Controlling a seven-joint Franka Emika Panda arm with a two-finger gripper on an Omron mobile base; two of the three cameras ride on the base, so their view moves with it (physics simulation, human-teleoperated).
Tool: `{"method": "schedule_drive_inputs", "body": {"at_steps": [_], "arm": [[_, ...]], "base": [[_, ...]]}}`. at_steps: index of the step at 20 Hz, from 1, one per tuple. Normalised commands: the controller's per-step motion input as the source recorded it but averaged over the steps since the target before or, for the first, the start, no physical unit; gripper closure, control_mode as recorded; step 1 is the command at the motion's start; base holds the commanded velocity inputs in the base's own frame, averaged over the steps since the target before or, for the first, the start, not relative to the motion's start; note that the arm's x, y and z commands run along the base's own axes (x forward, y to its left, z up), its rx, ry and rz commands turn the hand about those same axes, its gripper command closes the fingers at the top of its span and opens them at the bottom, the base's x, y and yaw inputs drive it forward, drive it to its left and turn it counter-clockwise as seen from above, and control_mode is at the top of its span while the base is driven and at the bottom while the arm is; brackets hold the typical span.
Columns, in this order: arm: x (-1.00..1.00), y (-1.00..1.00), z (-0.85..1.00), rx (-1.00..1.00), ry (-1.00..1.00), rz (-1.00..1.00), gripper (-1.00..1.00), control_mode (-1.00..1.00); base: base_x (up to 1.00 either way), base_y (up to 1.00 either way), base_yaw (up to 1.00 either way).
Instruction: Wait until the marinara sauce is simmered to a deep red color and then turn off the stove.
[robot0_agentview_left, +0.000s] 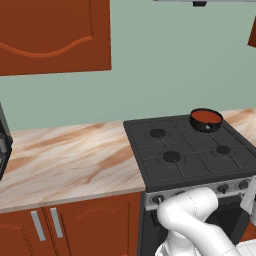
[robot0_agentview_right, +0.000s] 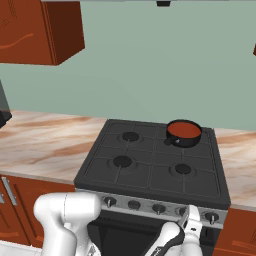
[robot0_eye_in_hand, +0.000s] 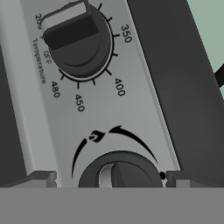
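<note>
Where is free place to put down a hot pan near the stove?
The marble counter left of the stove is bare. Three burners are free; the back right one holds the sauce pan. The knob strip is crowded by the pincer.

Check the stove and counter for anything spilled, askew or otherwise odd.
Nothing stands out. The pan of marinara sauce sits level on the stove's back right burner, with no spill on the grates or the marble counter. The gripper hangs open at a front knob, below the temperature dial.
</note>
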Motion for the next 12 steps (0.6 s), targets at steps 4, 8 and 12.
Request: {"method": "schedule_drive_inputs", "body": {"at_steps": [4, 8, 12], "arm": [[0.0, 0.0, 0.0, 0.0, 0.0, 0.0, -1.0, -1.0], [0.0, 0.0, 0.0, 0.0, 0.0, 0.0, -1.0, -1.0], [0.0, 0.0, 0.0, 0.0, 0.0, 0.0, -1.0, -1.0]], "base": [[0.0, 0.0, 0.0], [0.0, 0.0, 0.0], [0.0, 0.0, 0.0]]}}
